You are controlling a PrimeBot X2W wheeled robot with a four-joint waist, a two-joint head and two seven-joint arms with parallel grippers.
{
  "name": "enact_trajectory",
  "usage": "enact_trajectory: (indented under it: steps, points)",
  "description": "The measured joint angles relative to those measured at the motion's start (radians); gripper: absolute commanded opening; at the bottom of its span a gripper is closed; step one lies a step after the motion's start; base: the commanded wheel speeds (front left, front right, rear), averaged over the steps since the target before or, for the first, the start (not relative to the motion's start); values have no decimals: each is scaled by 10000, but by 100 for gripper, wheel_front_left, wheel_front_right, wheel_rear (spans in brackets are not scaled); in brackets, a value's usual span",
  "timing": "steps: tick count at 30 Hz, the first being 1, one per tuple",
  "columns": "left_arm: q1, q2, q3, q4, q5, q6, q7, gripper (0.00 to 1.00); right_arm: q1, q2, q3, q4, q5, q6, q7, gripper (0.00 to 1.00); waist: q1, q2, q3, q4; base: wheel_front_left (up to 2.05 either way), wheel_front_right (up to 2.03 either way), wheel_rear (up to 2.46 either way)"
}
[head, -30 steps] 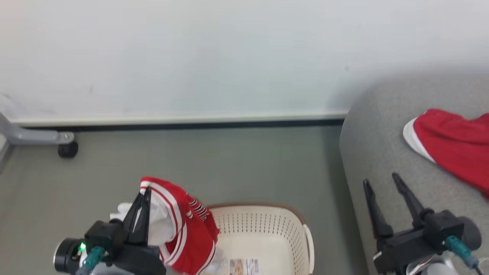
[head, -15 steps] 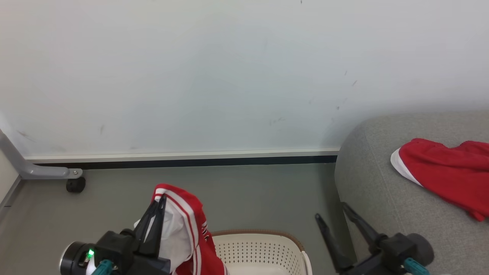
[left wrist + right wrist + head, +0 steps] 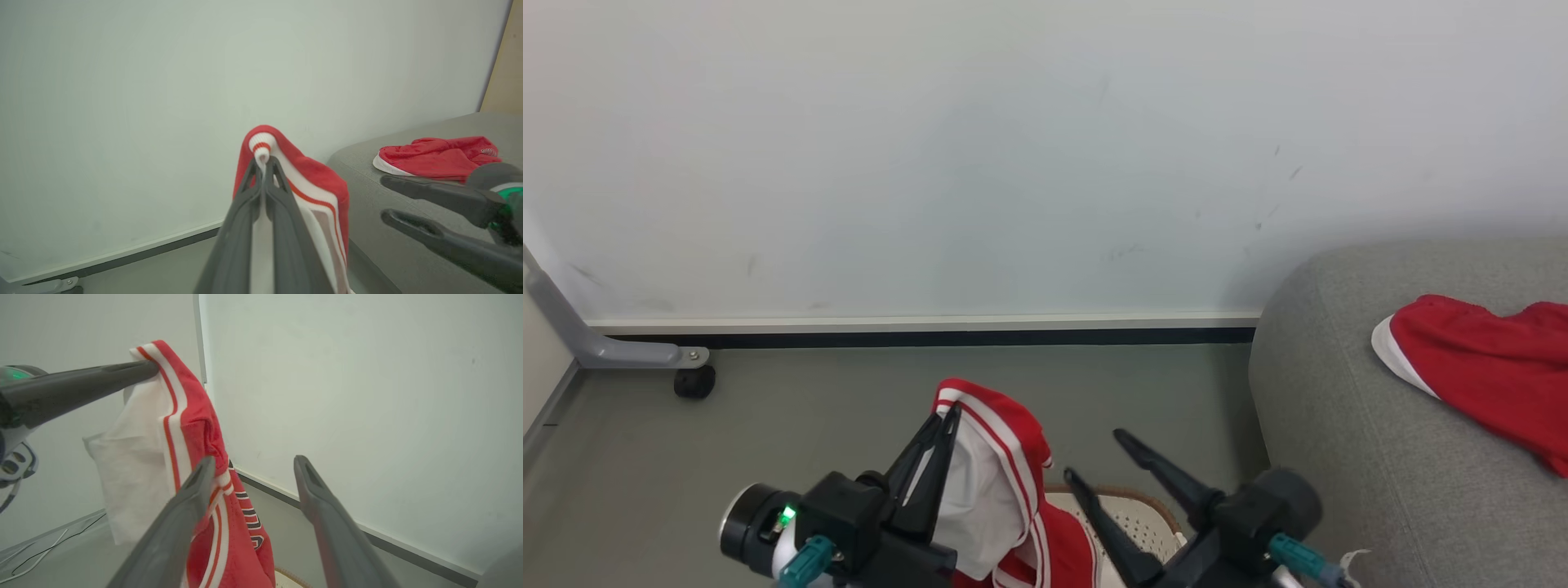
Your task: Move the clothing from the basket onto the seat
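Fabric is hanging from the left gripper, whose two fingers are pinching together on the white-striped edge of the red jersey, held up above the basket. The jersey's dark lettering is showing in the right wrist view, and its lower part is drooping toward the basket's rim. The right gripper is hovering just beside the cloth, fingers spread wide and gripping nothing. Another red garment is lying on the grey sofa, well apart from the basket.
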Motion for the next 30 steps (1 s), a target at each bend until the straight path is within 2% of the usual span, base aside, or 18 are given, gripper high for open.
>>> enact_trajectory:
  steps: [5,17,18,19,26,28,29,30]
  points:
    - [-139,-73,-268,-52,4,-176,274,0,-322,-96,892,8,525,4,12,100,0,0,52,16,0,0,0]
    - [-238,-234,-1026,-510,-71,-706,761,0,-1030,-472,1795,253,1666,6,13,100,0,0,106,-51,0,0,0]
    - [-241,-247,-1058,-512,-71,-706,792,0,-1066,-477,1889,284,1854,6,15,20,0,1,108,-49,0,0,0]
    - [-247,-270,-1080,-514,-73,-706,826,0,-1109,-495,2000,307,1944,6,58,0,0,1,110,-46,0,0,0]
    - [-270,-284,-1076,-535,-79,-702,966,0,-1222,-663,2364,332,2510,6,58,0,0,1,121,-4,0,0,0]
    - [-267,-267,-1047,-543,-79,-690,976,15,-1245,-694,2378,328,2560,6,58,0,0,0,122,-6,0,0,0]
    - [-249,-238,-989,-587,-81,-681,1018,35,-1279,-725,2383,316,2604,6,56,0,0,1,125,-17,0,0,0]
    - [-223,-199,-932,-631,-81,-625,1030,49,-1319,-754,2374,290,2646,6,54,0,-1,0,131,-40,0,0,0]
